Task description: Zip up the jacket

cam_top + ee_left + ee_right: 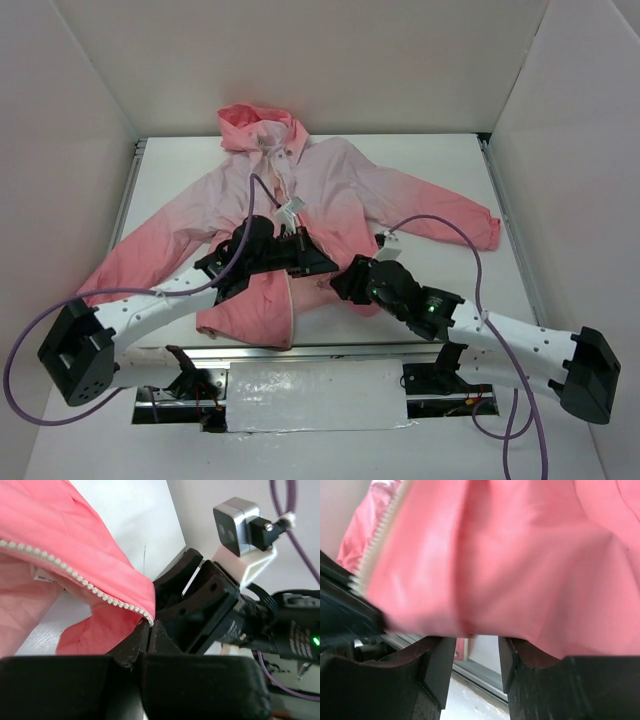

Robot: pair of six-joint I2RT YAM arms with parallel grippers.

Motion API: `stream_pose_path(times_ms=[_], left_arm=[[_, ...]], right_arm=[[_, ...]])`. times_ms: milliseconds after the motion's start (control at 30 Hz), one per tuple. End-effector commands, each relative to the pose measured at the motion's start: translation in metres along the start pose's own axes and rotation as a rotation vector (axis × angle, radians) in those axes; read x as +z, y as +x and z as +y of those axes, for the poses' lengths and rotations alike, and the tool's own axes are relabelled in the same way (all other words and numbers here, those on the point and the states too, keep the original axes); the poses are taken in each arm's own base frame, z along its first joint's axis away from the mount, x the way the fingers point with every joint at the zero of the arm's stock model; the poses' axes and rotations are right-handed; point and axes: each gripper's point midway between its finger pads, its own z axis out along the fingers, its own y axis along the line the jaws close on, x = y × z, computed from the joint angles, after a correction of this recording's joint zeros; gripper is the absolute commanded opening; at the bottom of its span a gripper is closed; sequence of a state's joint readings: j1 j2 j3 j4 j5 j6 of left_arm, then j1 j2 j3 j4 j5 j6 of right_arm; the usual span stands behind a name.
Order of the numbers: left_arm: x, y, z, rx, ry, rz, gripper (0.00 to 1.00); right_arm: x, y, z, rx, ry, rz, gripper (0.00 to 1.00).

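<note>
The jacket [340,190] lies flat on the white table, hood at the far end, front partly open with the pale zipper [290,300] running to the coral hem. My left gripper [322,264] is at the hem's middle. In the left wrist view it [150,626] is shut on the bottom end of one zipper edge [75,575]. My right gripper [345,280] is just to the right, almost touching. In the right wrist view it [475,667] is open, coral fabric [520,555] draped over the fingertips, nothing between the pads. Zipper teeth [380,545] show at left.
The white camera mount on my left gripper is over the chest by the zipper. The table's near metal rail [330,350] runs just below the hem. White walls enclose the table on three sides. Purple cables [455,225] loop over both arms.
</note>
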State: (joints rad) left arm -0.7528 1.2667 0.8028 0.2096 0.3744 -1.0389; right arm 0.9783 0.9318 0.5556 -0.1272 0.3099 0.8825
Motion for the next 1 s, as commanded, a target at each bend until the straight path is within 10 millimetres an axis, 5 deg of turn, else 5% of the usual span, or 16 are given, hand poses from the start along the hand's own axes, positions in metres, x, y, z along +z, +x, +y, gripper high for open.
stream_pose_path(times_ms=[0, 33, 167, 333, 500, 833, 967], left_arm=[[-0.014, -0.003, -0.008, 0.107, 0.0, -0.079, 0.0], [-0.019, 0.001, -0.007, 0.119, 0.01, -0.094, 0.0], [-0.026, 0.002, 0.0, 0.145, -0.029, -0.157, 0.0], [-0.016, 0.005, 0.009, 0.143, -0.062, -0.131, 0.0], [-0.005, 0.001, -0.005, 0.12, -0.038, -0.091, 0.0], [0.014, -0.003, -0.021, 0.027, -0.046, -0.018, 0.0], [0.019, -0.003, -0.024, -0.03, -0.023, 0.011, 0.0]], right_arm=[[-0.015, -0.022, 0.002, 0.048, -0.078, -0.13, 0.46], [-0.028, -0.036, 0.01, 0.085, -0.138, -0.191, 0.47], [-0.035, -0.034, 0.004, 0.073, -0.157, -0.2, 0.48], [-0.038, -0.026, 0.032, 0.015, -0.242, -0.099, 0.48], [-0.05, -0.008, 0.069, -0.016, -0.42, 0.022, 0.48], [-0.039, 0.019, 0.06, -0.04, -0.283, 0.084, 0.48], [-0.031, 0.011, 0.047, -0.037, -0.205, 0.024, 0.49]])
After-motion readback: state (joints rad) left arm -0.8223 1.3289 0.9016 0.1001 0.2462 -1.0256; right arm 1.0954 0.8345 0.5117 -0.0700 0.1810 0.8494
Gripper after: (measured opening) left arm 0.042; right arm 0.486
